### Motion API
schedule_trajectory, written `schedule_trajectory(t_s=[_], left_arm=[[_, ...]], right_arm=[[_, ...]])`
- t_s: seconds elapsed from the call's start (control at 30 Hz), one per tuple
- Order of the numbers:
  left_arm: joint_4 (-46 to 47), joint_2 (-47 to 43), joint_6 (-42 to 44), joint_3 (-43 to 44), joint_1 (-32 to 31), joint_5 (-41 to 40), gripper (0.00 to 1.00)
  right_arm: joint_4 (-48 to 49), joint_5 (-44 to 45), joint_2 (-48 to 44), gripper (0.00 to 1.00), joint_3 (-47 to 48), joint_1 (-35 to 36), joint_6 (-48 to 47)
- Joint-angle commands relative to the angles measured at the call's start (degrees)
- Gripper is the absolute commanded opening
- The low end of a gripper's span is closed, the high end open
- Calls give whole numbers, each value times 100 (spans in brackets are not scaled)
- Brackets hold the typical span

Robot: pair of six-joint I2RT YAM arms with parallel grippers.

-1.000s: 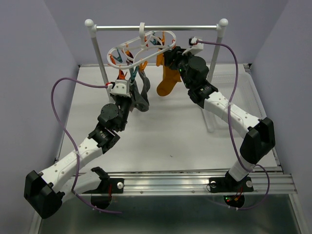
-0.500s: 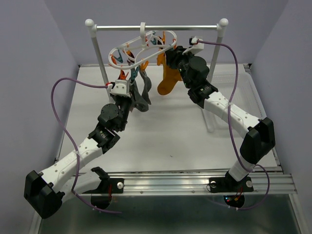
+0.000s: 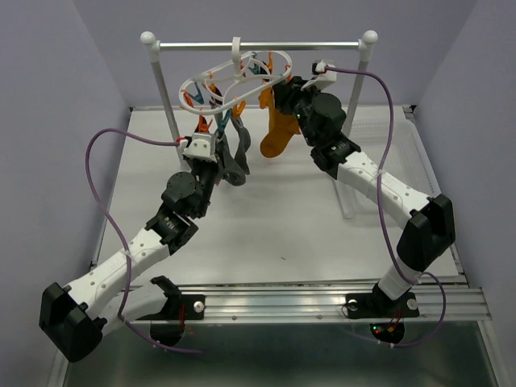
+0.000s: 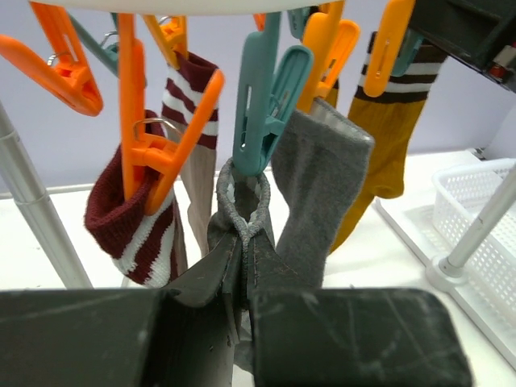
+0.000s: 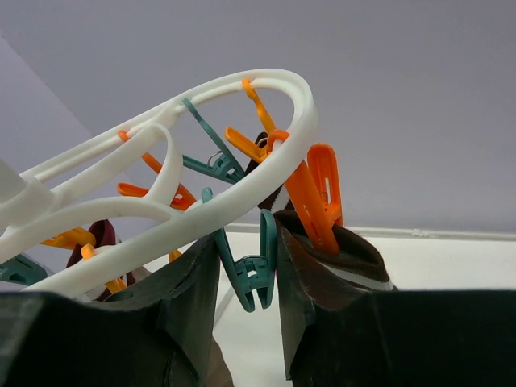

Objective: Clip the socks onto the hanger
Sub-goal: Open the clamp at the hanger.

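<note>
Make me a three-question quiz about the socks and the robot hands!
1. Where does the hanger hang?
A. in a basket
B. on the silver rail
C. on the table

2. What colour is the clip just above the grey sock held by the left gripper?
A. teal
B. orange
C. pink

3. The left gripper is:
A. wide open
B. resting on the table
C. shut on the grey sock

Answers:
1 B, its hook loops over the rail.
2 A, the clip at the sock's cuff is teal.
3 C, it pinches the cuff with no gap.
</note>
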Motion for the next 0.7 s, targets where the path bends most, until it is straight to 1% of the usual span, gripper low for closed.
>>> schedule_trajectory(t_s=[0.0, 0.03, 0.07, 0.17, 0.2, 0.23, 0.3, 0.43, 0.57, 0.67], left_arm=[[112, -299, 179, -84, 19, 477, 0], [51, -334, 196, -84, 19, 617, 0], [-11, -378, 283, -93, 19, 967, 0], [-170, -563, 311, -137, 19, 1400, 0], [-170, -589, 215, -145, 19, 1331, 0], [-178, -607, 171, -145, 19, 1191, 0], [-222, -581, 153, -137, 19, 875, 0], [-231, -546, 30, -119, 19, 575, 0], [-214, -510, -85, -137, 19, 487, 0], [-179, -423, -146, -128, 19, 338, 0]], right_arm=[[-50, -24, -234, 1, 357, 49, 69], [-112, -7, -234, 1, 383, 49, 104], [-226, -15, -234, 1, 444, 49, 131], [-323, -24, -251, 2, 471, 49, 157], [-350, -15, -269, 10, 445, 49, 183], [-350, -15, -286, 22, 427, 49, 201], [-359, 20, -322, 29, 410, 49, 201], [-350, 37, -304, 31, 436, 49, 113], [-350, 37, -234, 32, 524, 49, 52], [-359, 72, -164, 37, 603, 49, -1]])
